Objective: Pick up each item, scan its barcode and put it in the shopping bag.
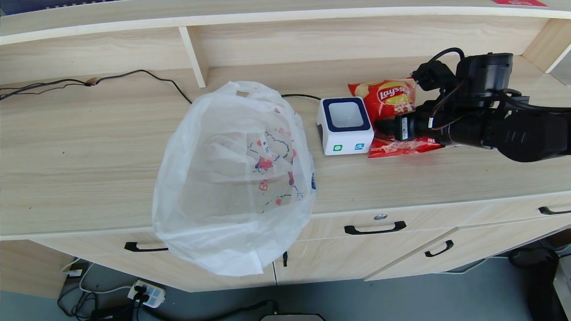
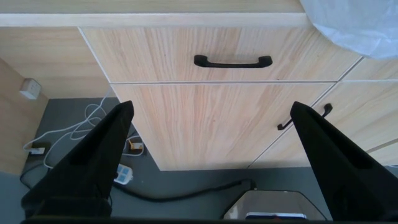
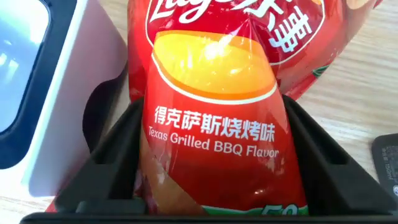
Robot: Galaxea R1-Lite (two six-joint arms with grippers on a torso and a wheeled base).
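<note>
Grasping step, I judge: right gripper [image 3: 214,162] closing on the chip bag [image 1: 392,96], just beside the barcode scanner [image 1: 345,125] toward the counter's [image 1: 89,147] back right. Left gripper [image 2: 211,109] apart. Next I lift, barcode to scanner.

- i see a pale wooden counter [image 1: 89,147] with a raised back ledge and drawers under its front edge
- the white, see-through shopping bag [image 1: 232,178] sits near the middle, mouth open upward, and its lower part hangs over the front edge
- just to the bag's right is the white scanner [image 1: 345,126], its dark-framed window facing up
- a red crisp packet [image 1: 392,96] lies against the scanner's right side
- a black cable [image 1: 147,73] runs along the back left, and a second cable [image 1: 301,95] shows between bag and scanner
</note>
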